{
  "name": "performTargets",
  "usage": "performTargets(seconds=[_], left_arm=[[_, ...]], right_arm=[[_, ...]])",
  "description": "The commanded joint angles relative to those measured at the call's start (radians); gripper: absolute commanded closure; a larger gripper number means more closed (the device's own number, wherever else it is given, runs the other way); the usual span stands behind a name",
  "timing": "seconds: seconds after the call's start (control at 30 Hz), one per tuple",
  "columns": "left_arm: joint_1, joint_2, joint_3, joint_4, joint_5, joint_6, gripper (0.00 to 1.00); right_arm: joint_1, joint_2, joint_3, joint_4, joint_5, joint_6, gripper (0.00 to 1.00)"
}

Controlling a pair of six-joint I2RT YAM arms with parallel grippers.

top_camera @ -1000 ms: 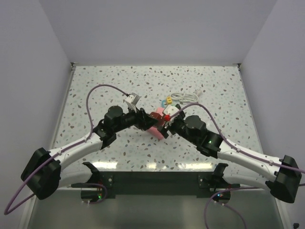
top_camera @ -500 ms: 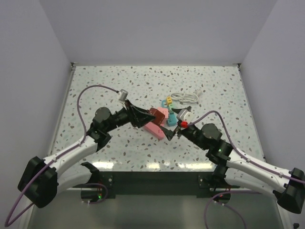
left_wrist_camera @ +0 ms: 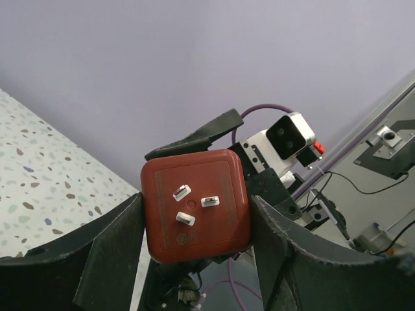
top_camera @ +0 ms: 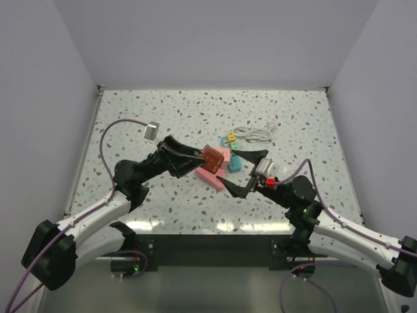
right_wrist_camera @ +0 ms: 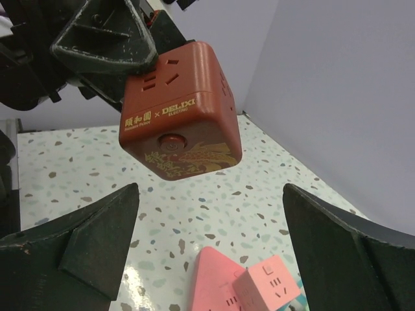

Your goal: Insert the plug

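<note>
Above tabletop (top_camera: 163,202), left gripper (top_camera: 193,160) clamps red cube adapter (top_camera: 211,156)

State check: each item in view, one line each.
Red cube adapter: lifted off the table, prongs exposed.
Left end effector: shut on the red cube adapter.
Right end effector: open, holding nothing.
Pink socket blocks: lying on the table.
White cable: coiled, loose on the table.

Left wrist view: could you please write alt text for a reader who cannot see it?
A dark red cube plug adapter is held between the two black fingers of the left claw, its face with three metal prongs turned toward the camera. Behind it are the open right claw with its white wrist camera, a lilac wall, and a strip of speckled table at left.
</note>
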State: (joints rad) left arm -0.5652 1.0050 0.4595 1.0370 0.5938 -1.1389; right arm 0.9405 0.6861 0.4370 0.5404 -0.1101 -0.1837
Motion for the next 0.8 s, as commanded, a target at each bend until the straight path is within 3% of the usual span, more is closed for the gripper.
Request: performTargets(seconds=[0.0, 0.77], left_arm=[[-0.001, -0.023, -0.005, 0.152, -0.003, -0.085, 1.0], [-0.084, 0.012, -0.002, 0.176, -0.077, -0.133, 1.0]], right_arm=[[0.0, 0.027, 0.012, 0.093, -0.048, 0.003, 0.06], [0.063, 0.118, 0.121, 0.128, -0.06, -0.097, 0.09]])
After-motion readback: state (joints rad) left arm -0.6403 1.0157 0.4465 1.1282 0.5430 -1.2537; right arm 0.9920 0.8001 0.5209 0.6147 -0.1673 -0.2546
